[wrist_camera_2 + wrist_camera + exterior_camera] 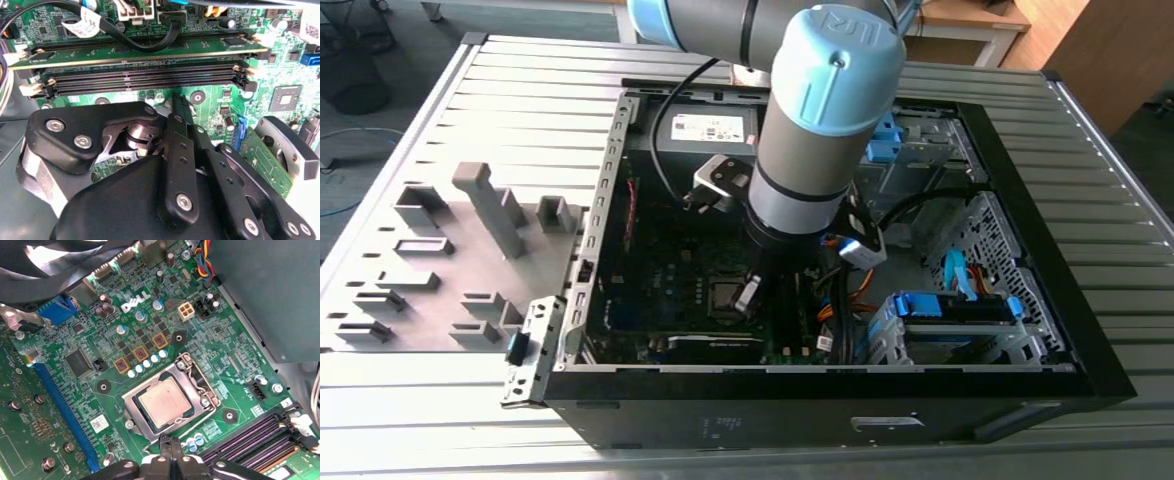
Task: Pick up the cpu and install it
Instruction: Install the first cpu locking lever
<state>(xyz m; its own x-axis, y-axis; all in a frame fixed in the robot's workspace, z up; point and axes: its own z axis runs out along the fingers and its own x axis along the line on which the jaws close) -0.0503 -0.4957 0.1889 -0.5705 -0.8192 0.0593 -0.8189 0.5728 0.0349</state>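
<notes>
The cpu (164, 401), a flat silvery square, lies in the metal-framed socket (192, 371) on the green motherboard (100, 405); the frame's lid is closed. My gripper (170, 444) hovers just beside the socket's edge, between it and the memory slots (255, 432). Its black fingers are shut together with nothing between them. In the second wrist view the gripper (181, 102) points down at the board near the memory slots (145, 80). In the exterior view the gripper (747, 296) reaches into the open computer case (1014, 150), right next to the socket (719, 297).
A grey tray (446, 267) with plastic blocks lies at the exterior view's left. Inside the case are the power supply box (707, 128), black cables (921, 205), a blue drive cage (947, 310) and a graphics card (707, 347). A memory stick (140, 54) fills one slot.
</notes>
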